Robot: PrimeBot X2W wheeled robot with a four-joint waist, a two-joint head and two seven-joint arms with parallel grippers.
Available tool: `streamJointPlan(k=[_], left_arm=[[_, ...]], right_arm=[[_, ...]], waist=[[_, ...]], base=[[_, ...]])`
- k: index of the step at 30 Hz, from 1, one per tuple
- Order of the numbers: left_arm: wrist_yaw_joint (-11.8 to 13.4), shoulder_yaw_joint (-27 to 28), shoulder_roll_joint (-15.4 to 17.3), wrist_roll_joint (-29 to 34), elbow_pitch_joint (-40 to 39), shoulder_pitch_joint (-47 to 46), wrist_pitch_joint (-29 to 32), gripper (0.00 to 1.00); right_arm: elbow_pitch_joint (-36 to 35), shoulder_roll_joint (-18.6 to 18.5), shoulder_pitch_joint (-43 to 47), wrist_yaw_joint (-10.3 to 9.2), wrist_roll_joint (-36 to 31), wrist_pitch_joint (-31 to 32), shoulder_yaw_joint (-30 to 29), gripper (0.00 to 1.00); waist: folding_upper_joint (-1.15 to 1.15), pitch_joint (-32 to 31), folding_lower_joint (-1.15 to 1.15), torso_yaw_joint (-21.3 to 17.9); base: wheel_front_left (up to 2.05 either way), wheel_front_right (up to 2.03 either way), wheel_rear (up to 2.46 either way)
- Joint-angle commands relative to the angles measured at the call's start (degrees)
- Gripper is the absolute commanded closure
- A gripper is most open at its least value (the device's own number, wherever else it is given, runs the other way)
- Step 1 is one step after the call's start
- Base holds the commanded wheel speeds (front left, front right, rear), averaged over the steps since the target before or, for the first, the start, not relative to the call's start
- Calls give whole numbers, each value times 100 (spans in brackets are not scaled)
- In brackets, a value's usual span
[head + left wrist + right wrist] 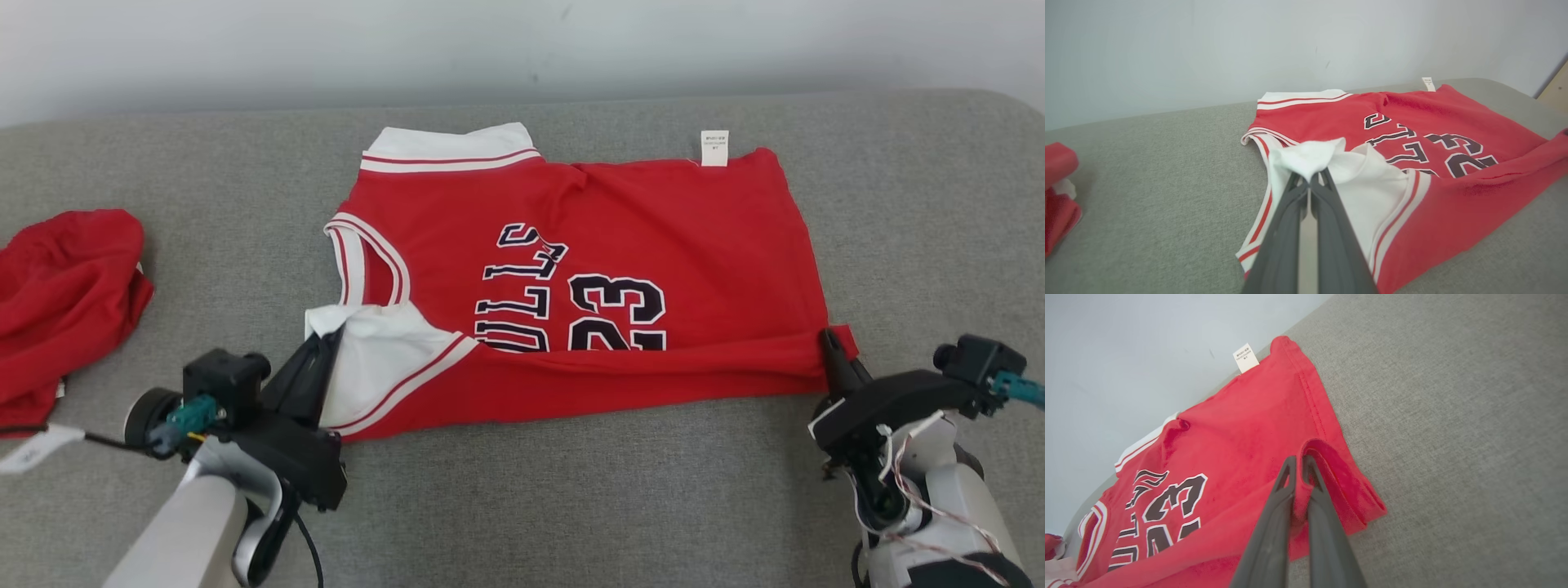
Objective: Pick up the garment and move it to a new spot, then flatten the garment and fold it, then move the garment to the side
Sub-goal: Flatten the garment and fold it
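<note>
Left tool (325, 345) at 7 o'clock pinching red jersey (620, 229), right tool (829, 340) at 4 o'clock pinching it too, maybe another shirt (65, 286) at 9 o'clock

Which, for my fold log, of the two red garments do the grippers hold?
The flat jersey printed 23: left gripper pinches its white shoulder, right gripper its hem corner. The other red garment lies crumpled, untouched, far left.
</note>
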Motion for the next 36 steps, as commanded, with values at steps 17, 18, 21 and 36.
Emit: streamJointPlan(k=[17, 18, 21, 36], left_arm=[[-36, -255, -154, -273, 1053, -585, -493, 0], [-34, -149, -178, -250, 972, -469, -493, 0], [-18, 17, -219, -163, 812, -261, -489, 0], [-16, 463, -801, 334, 685, 721, -491, 0]], right_arm=[[750, -105, -471, 17, -180, -1080, 302, 0], [703, -148, -405, 17, -208, -1102, 322, 0], [626, -226, -257, 17, -277, -1093, 364, 0], [903, -635, 180, 17, -1094, -1039, 269, 0]], waist=[[-1, -281, -1, 139], [-1, -298, -1, 156], [-1, -315, -1, 192], [-1, -72, -1, 529]], base=[[0, 0, 0], [0, 0, 0], [0, 0, 0], [0, 0, 0]])
